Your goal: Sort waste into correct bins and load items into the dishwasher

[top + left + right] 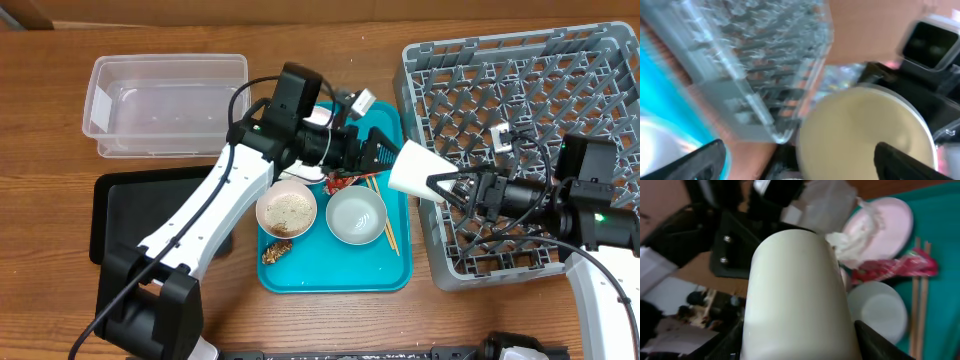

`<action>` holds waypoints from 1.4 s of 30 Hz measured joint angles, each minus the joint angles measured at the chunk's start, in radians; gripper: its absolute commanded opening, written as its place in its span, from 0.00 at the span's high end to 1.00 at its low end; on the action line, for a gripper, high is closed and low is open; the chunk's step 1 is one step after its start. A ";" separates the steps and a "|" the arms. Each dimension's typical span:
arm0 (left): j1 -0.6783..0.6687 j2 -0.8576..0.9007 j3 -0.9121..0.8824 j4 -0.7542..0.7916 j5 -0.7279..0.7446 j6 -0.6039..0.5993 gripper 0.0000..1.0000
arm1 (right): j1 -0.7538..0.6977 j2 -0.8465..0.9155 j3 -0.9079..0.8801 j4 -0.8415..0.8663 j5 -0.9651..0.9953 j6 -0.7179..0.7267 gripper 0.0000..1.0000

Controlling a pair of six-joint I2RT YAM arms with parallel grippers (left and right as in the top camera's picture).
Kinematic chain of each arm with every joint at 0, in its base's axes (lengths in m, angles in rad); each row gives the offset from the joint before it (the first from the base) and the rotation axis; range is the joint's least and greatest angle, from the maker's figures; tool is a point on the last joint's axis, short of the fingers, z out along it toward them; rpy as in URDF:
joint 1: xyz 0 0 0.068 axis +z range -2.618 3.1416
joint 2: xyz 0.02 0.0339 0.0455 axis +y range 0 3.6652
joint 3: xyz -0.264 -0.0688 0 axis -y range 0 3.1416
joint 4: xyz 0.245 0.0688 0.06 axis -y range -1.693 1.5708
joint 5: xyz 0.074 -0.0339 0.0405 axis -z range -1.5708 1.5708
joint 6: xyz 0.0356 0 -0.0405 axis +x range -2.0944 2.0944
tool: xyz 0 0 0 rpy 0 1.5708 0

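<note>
- While the white cup (418, 168) hangs sideways between teal tray (330, 275) and dish rack (480, 80), right gripper (440, 188) clamps its wall; left gripper (378, 150) jaws stand wide.
- Rigid, smooth, likely slippery and breakable: hold mid-wall.

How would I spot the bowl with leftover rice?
Find the teal tray in the middle of the table. Two small white bowls sit side by side on it. The rice bowl is the one nearer the black tray, holding grains; the other bowl is empty.
</note>
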 measured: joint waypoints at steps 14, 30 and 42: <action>0.217 -0.106 0.000 -0.478 -0.619 0.184 0.00 | -0.123 0.019 0.313 -0.290 0.822 0.193 0.58; 0.257 -0.209 0.001 -0.558 -0.856 0.192 0.00 | -0.451 0.443 0.692 -0.503 1.145 0.324 0.58; 0.257 -0.209 0.000 -0.558 -0.864 0.192 0.00 | -0.582 0.632 0.724 -0.488 1.150 0.345 0.56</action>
